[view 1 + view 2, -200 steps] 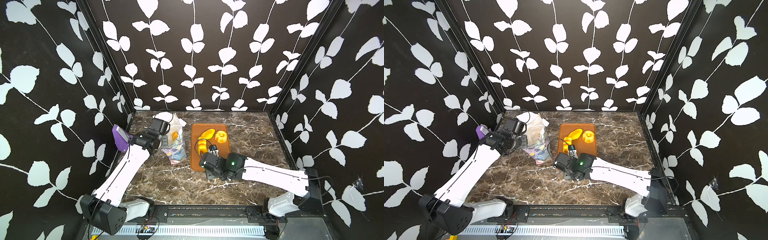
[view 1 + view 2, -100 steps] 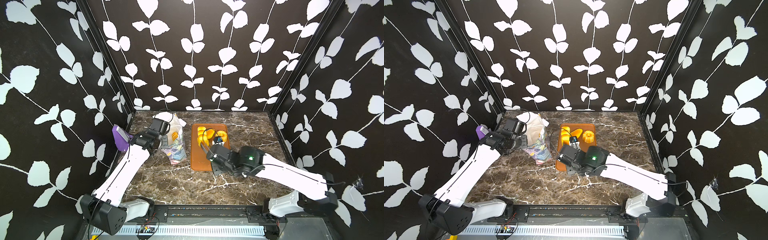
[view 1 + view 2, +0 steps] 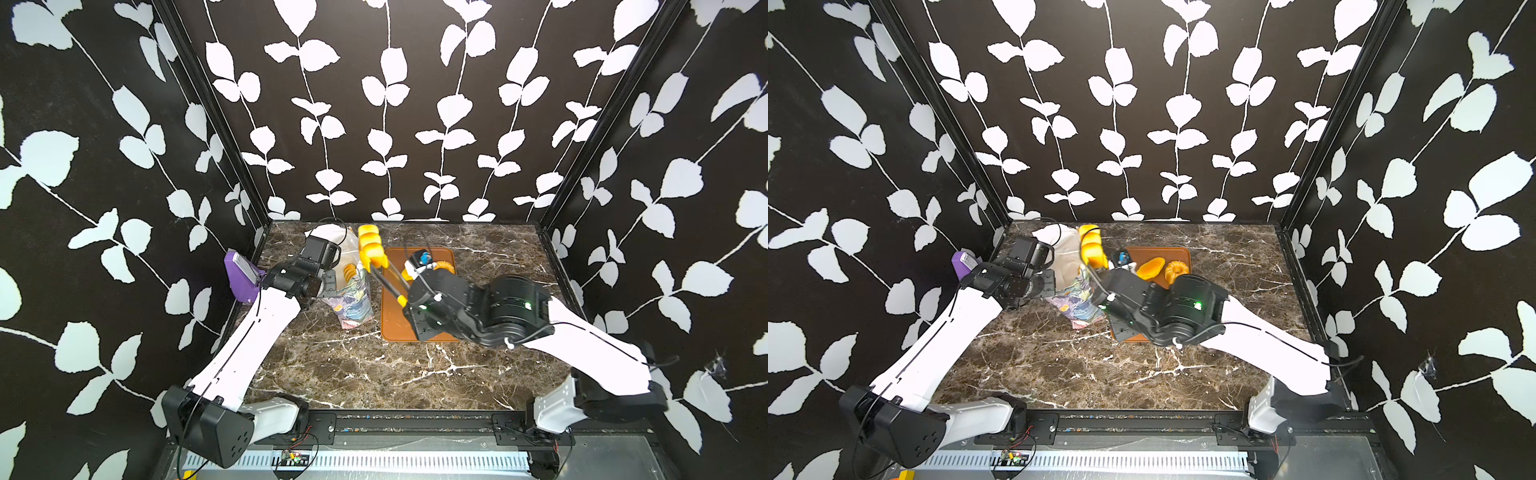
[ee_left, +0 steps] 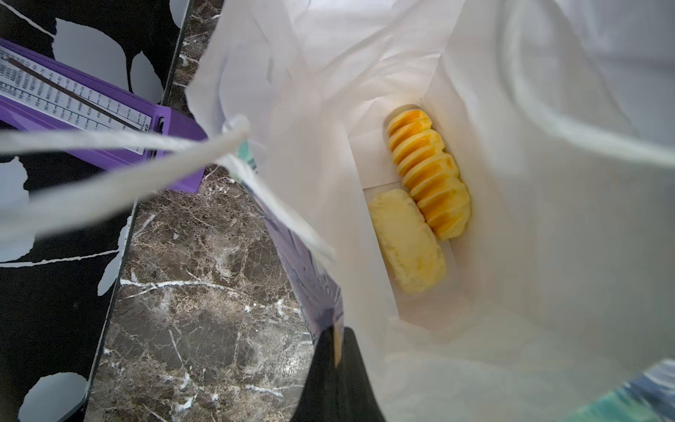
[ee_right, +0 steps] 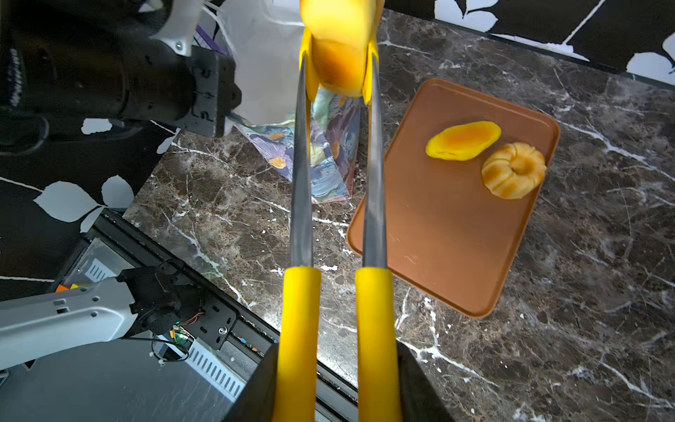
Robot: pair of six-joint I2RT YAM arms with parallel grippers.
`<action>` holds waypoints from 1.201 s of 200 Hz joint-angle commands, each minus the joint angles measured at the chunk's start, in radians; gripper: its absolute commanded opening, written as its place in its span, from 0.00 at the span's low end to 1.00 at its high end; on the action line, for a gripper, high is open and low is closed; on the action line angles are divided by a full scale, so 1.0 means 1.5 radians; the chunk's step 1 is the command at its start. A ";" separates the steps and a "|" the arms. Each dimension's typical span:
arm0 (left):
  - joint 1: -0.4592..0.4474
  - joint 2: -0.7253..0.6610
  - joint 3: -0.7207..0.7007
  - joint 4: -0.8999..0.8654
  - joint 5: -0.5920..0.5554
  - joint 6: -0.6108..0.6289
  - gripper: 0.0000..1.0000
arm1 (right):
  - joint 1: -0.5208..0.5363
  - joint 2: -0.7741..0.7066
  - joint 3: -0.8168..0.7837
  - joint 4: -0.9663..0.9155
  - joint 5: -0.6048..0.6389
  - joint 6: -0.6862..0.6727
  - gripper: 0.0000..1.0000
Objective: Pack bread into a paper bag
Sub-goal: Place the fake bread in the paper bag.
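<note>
Holding tongs [image 5: 301,182] that clasp the segmented loaf [image 3: 371,248], your right pincer [image 3: 406,300] must next lower it into the paper bag [image 3: 353,301] your left pincer [image 4: 336,365] pinches open.

left gripper [image 4: 334,352] pinched closed, right gripper [image 5: 336,383] clamped, raised

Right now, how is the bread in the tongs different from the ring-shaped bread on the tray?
The segmented loaf is long and lumpy; the ring bundt is round with a hole. The loaf is pinched up in the tongs; the bundt lies on the brown tray. Both are glossy golden.
</note>
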 commanded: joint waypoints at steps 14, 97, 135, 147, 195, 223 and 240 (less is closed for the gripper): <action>0.001 -0.004 0.010 -0.005 -0.003 -0.007 0.00 | 0.009 0.045 0.105 0.012 0.013 -0.052 0.00; 0.001 -0.007 0.008 -0.008 -0.002 -0.010 0.00 | 0.001 0.107 0.085 0.057 -0.036 -0.069 0.00; 0.001 -0.008 0.006 -0.010 -0.002 -0.009 0.00 | -0.017 0.088 -0.035 0.131 -0.071 -0.045 0.00; 0.001 -0.008 0.004 -0.011 -0.004 -0.009 0.00 | -0.021 0.084 -0.055 0.144 -0.075 -0.042 0.00; 0.001 -0.011 -0.002 -0.011 -0.004 -0.009 0.00 | -0.035 0.082 -0.074 0.159 -0.079 -0.040 0.00; 0.001 -0.009 0.000 -0.010 -0.004 -0.009 0.00 | -0.037 0.084 -0.069 0.159 -0.078 -0.043 0.00; 0.001 -0.008 0.000 -0.009 -0.004 -0.008 0.00 | -0.040 0.084 -0.068 0.160 -0.076 -0.042 0.00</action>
